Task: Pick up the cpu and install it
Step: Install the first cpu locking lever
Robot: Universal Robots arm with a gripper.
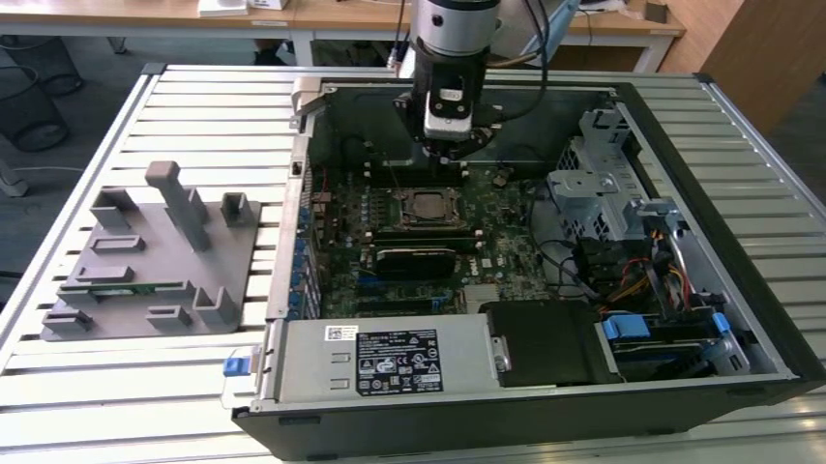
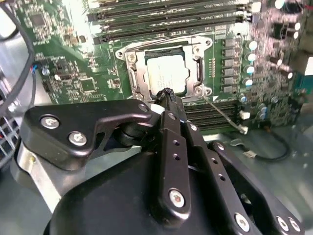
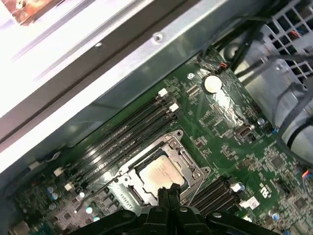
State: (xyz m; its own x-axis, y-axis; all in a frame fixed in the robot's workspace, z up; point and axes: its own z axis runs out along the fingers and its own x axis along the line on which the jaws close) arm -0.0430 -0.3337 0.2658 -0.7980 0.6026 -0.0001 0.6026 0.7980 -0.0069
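One black two-fingered gripper, its fingertips pinched together on nothing, hangs over the edge of one small silvery-grey square cpu. The cpu lies flat inside one dark metal-framed socket on the green motherboard of one open black computer case. One grey moulded fixture tray sits on the slatted table at the exterior view's left.

Exterior view high over case; both wrist views close above socket.

One computer case, one gripper (two fingers, pressed together), one cpu just past them, one socket around it, one round battery farther off, one grey fixture plate well apart.
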